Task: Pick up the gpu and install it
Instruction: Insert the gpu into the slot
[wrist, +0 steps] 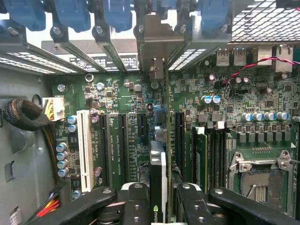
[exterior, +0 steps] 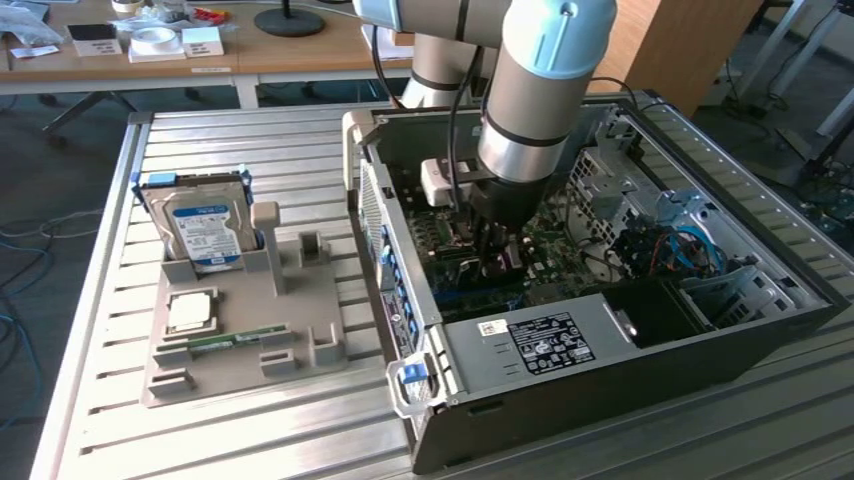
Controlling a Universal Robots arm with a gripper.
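Gripper was clamped on the gpu, card held edge-on between the fingers, over the expansion slots of the green motherboard. Beyond it, the card's metal bracket stood at the case's rear slot openings.

Silver arm, light-blue joint caps, black fingers.

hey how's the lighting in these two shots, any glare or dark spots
Exterior view: daylight glares off the slatted metal table, while the computer case interior sits in shadow. Wrist view: bright white washout behind the blue slot clips; the motherboard is evenly lit and readable.
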